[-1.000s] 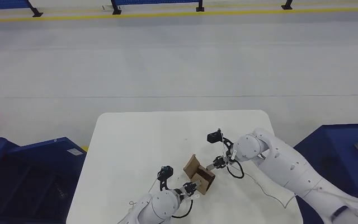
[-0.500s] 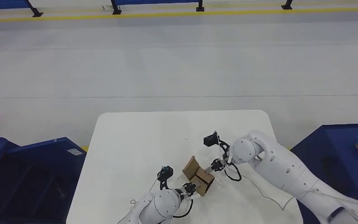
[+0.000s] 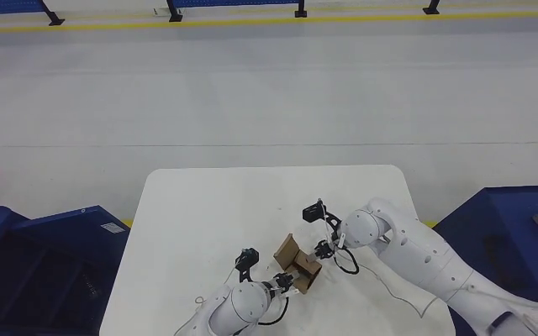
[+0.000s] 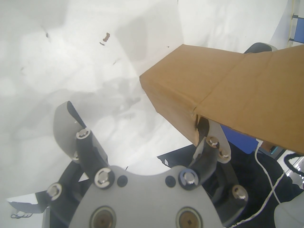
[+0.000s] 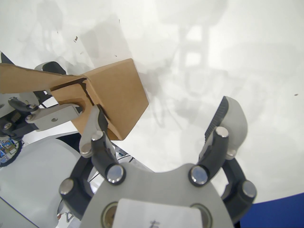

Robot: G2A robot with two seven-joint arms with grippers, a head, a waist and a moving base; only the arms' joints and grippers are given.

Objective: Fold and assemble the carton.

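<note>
Carton (image 3: 296, 262) touches left fingers (image 4: 64, 124) and right fingers (image 5: 231, 112), both pairs apart, scraps (image 4: 105, 37) dotting table (image 3: 210, 218)

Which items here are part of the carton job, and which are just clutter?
In the job: carton; left gripper and right gripper, both open, each with one finger against the carton.
Lying about: small brown scrap on the table; blue bin beside the table.

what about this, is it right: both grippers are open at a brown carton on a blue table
No, the table is white, not blue; the top view shows it. The rest stands: the left gripper and the right gripper are both open at the brown carton.
</note>
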